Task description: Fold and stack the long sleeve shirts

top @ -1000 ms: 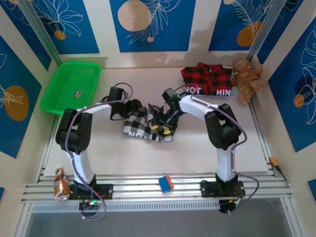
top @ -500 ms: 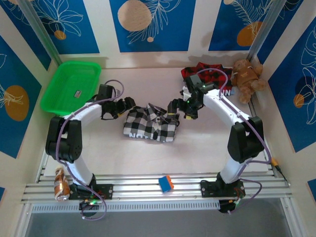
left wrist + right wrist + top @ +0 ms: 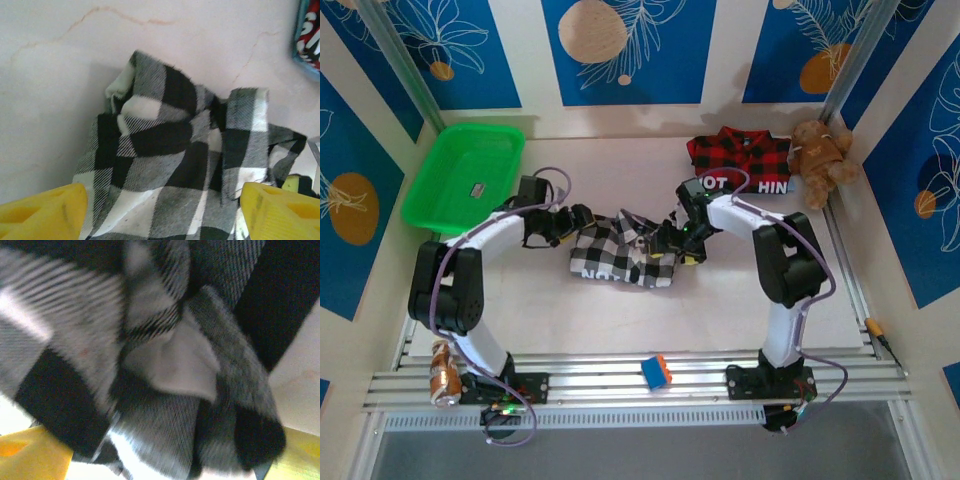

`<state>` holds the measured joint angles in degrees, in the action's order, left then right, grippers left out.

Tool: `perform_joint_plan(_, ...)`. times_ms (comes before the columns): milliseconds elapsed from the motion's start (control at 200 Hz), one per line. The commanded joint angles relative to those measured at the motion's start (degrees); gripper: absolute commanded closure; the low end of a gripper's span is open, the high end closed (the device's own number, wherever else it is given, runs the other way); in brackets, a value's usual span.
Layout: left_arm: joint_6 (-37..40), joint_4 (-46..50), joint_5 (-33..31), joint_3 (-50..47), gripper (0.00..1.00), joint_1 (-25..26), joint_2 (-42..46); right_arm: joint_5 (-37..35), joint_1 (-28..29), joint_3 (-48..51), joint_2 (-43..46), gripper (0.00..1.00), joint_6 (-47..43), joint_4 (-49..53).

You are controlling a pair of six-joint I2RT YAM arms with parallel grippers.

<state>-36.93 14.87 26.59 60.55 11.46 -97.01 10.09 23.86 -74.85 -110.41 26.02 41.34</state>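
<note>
The black-and-white checked shirt (image 3: 620, 252) lies rumpled mid-table. My left gripper (image 3: 582, 221) is at its left edge, jaws open; in the left wrist view its yellow fingers (image 3: 42, 212) stand wide apart with the checked shirt (image 3: 170, 165) lying between them. My right gripper (image 3: 670, 242) is at the shirt's right edge, also open. In the blurred right wrist view its yellow fingertips (image 3: 30, 457) flank a bunched fold of the checked shirt (image 3: 170, 360). The red-and-black plaid shirt (image 3: 740, 162) with white letters lies folded at the back right.
A green basket (image 3: 440, 195) stands at the back left. A brown teddy bear (image 3: 820, 160) sits by the right wall, beside the plaid shirt. A blue-and-orange block (image 3: 656, 371) and a can (image 3: 443, 372) rest on the front rail.
A second ago both grippers were in the bunched shirt, then they let go and drew apart. Now the right arm has swung back to the shirt's right edge and the left is still by its left edge.
</note>
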Motion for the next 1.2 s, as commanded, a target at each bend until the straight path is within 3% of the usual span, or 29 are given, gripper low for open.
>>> perform_joint_plan(0, 0.2, -2.6, 2.4, -2.5, 0.2, -0.1, 0.1, 0.7, 0.6, -3.0, -2.7, 0.13, 0.0, -0.8)
perform_joint_plan(445, -0.2, -5.0, -1.1, -4.0, 0.14, 2.7, -5.0, -4.7, 3.6, -11.6, -10.7, 0.21, -0.3, 4.6)
perform_joint_plan(835, -1.6, -10.3, 0.5, -8.3, 0.11, 3.3, -6.0, -10.0, 8.5, -20.6, -17.8, 0.34, 2.1, 11.0)
perform_joint_plan(1055, -2.3, -13.6, 1.6, -8.9, 0.08, 4.1, -5.4, -14.8, 11.4, -27.0, -21.9, 0.51, 1.3, 14.4)
perform_joint_plan(1191, -2.6, -15.6, 2.3, -9.2, 0.07, 4.2, -4.6, -19.4, 13.2, -30.7, -23.5, 0.73, -0.6, 16.7)
